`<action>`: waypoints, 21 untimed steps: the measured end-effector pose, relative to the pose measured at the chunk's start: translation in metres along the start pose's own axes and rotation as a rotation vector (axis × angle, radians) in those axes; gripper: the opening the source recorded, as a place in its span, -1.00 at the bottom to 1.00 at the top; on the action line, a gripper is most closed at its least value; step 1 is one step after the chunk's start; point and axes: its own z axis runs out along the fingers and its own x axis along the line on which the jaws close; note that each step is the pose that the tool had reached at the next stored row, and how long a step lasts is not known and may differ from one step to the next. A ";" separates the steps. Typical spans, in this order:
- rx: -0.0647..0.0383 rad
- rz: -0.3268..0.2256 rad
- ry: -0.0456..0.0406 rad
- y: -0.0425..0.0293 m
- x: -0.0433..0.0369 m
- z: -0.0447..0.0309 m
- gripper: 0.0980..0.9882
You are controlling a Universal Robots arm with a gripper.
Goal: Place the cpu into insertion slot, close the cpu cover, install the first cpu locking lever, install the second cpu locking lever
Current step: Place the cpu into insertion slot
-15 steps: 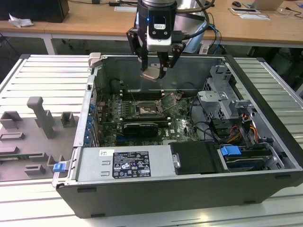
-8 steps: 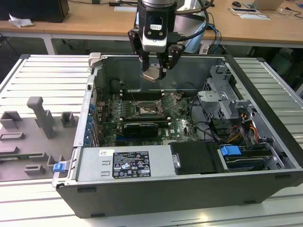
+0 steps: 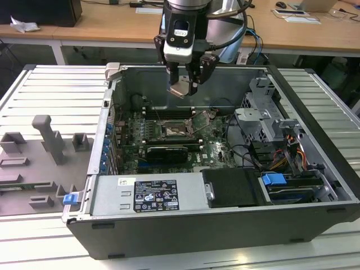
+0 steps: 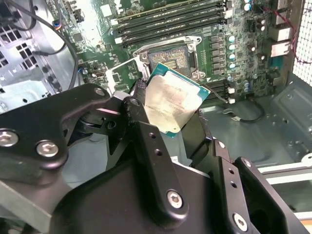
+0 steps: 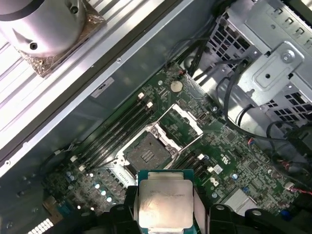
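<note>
Gripper (image 4: 170,111) clamps the flat square silvery cpu (image 4: 173,101) above the open dark insertion slot (image 4: 170,58).

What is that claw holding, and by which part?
The claw holds the cpu, pinched by two opposite edges, with its pale metal top showing.

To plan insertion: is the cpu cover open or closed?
Open: the cpu cover swung aside, insertion slot bare; the claw holds the cpu.
</note>
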 end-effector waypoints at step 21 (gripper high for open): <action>-0.005 0.319 -0.0279 -0.0005 -0.0001 0.0057 -0.01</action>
